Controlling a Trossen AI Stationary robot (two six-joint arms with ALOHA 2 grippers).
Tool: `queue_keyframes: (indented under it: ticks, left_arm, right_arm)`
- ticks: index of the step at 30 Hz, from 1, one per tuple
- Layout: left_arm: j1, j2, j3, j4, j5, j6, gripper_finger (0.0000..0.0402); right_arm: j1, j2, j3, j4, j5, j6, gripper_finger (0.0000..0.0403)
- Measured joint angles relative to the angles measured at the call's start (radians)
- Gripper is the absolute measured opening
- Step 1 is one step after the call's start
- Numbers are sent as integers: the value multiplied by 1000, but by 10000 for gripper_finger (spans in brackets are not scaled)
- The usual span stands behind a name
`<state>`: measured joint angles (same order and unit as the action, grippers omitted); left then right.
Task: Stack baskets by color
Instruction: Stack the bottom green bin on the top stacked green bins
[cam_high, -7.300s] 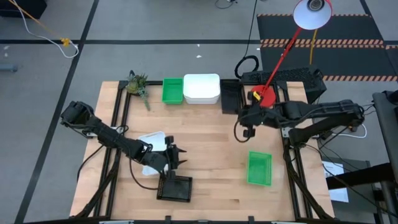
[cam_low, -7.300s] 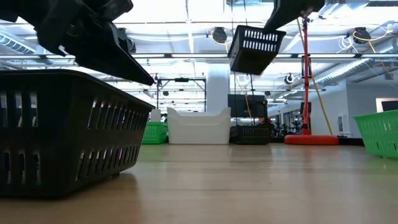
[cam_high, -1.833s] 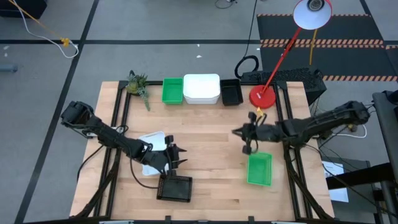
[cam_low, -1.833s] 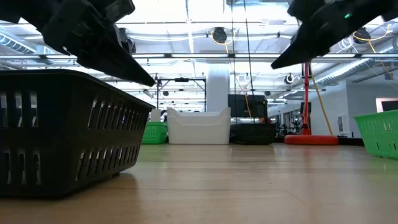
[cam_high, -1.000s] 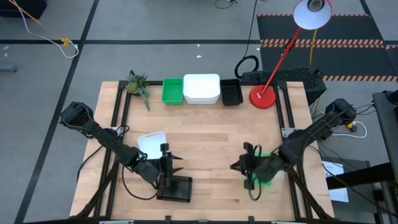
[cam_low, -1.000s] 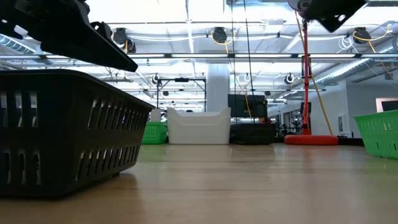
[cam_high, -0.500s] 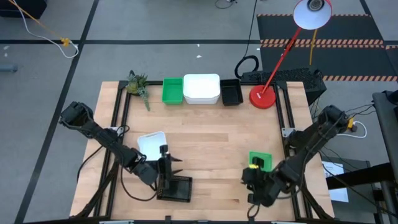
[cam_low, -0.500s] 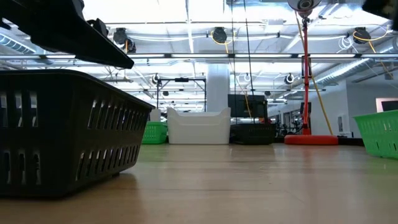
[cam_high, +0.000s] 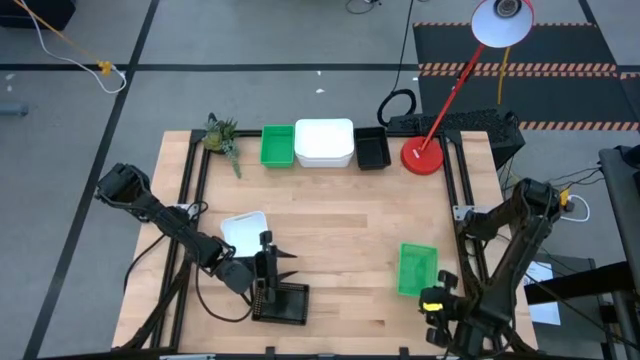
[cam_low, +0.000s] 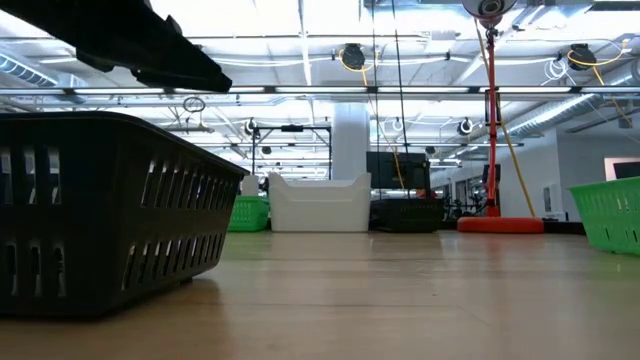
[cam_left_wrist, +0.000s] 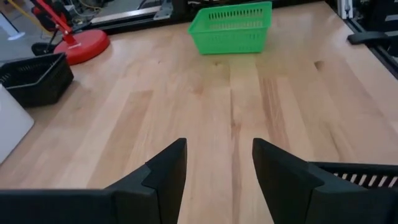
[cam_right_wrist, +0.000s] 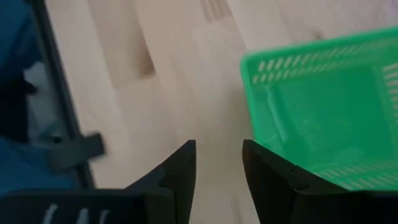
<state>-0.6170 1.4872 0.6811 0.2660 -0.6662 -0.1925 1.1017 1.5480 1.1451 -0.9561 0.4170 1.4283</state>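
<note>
**Inspector:** Picking up is the step in hand, by my judgement: both arms are lined up on loose baskets, neither holding one. The left gripper (cam_high: 268, 268) hovers at the rim of the loose black basket (cam_high: 283, 302), fingers (cam_left_wrist: 166, 169) spread and empty. The right gripper (cam_right_wrist: 217, 163) sits at the counter's (cam_high: 330, 210) near right corner, just beside the loose green basket (cam_high: 417, 270), fingers spread, nothing between them.

**Clerk:** And next?

**Inspector:** Each gripper must settle over a basket wall and close on it, then carry it to its colour in the row by the lamp (cam_high: 422, 157). That is my reading, not an observation.

**Clerk:** The count?

**Inspector:** Six baskets in plain sight, two per colour. By the lamp: black (cam_high: 372, 149) closest to its base, then white (cam_high: 324, 142), then green (cam_high: 277, 146). Away from the lamp: one white (cam_high: 243, 231) just beside the left gripper, plus the loose black and loose green. Whether any in the row are already nested, I cannot tell. Also one plant (cam_high: 222, 137), beyond the row's green basket.
</note>
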Motion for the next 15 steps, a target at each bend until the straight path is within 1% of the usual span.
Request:
queue_keyframes:
  ticks: [6, 11, 15]
  left_arm:
    - [0, 0, 0, 27, 2, 6, 186]
    - [0, 0, 0, 30, 4, 15, 186]
    - [0, 0, 0, 30, 4, 14, 186]
  right_arm:
    - [37, 4, -61, 0, -3, 0, 128]
    - [40, 4, -106, -17, -6, -6, 128]
    - [39, 4, -149, -12, -70, -3, 122]
